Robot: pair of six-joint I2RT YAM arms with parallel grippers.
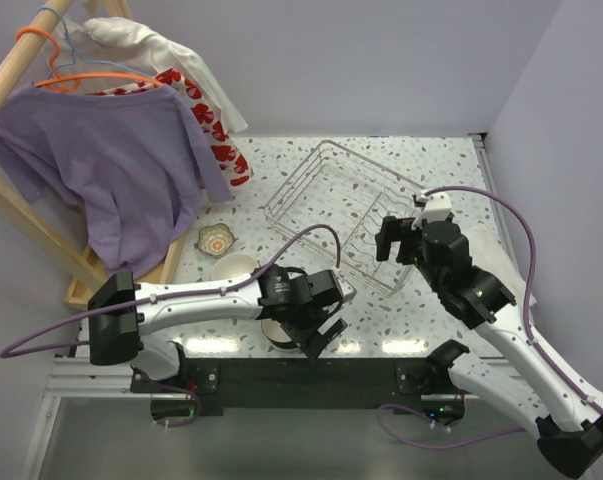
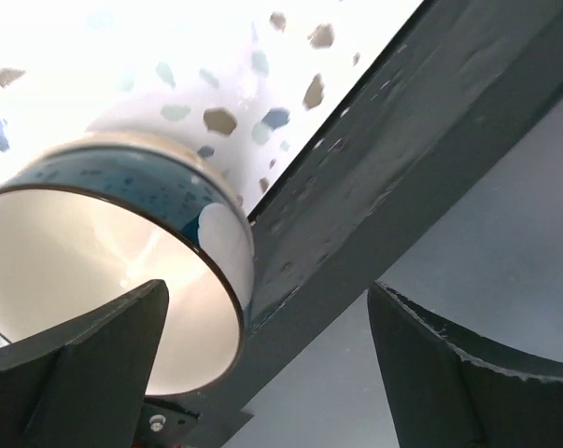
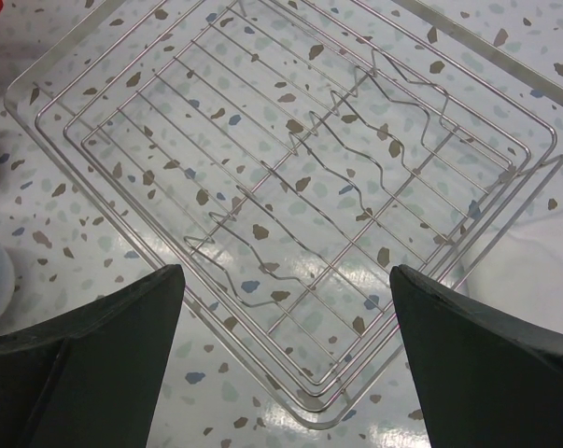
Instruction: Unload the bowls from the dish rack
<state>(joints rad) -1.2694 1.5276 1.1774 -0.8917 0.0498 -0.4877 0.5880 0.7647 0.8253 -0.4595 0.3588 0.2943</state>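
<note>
The silver wire dish rack (image 1: 295,176) stands at the table's middle right and holds no bowls; it fills the right wrist view (image 3: 300,168). My right gripper (image 1: 393,240) hovers open and empty over its near right corner (image 3: 286,359). My left gripper (image 1: 324,332) is open at the table's near edge. A teal-and-white bowl (image 2: 141,201) with a pale inside sits upright there by my left finger (image 2: 76,373), and shows partly under the wrist from above (image 1: 273,333). A cream bowl (image 1: 233,268) and a patterned bowl (image 1: 216,240) stand left of the rack.
A wooden clothes rack with a purple shirt (image 1: 111,160) and a red-and-white cloth fills the far left. The dark frame rail (image 2: 384,159) runs along the table's near edge, right beside the teal-and-white bowl. Walls close the back and right sides.
</note>
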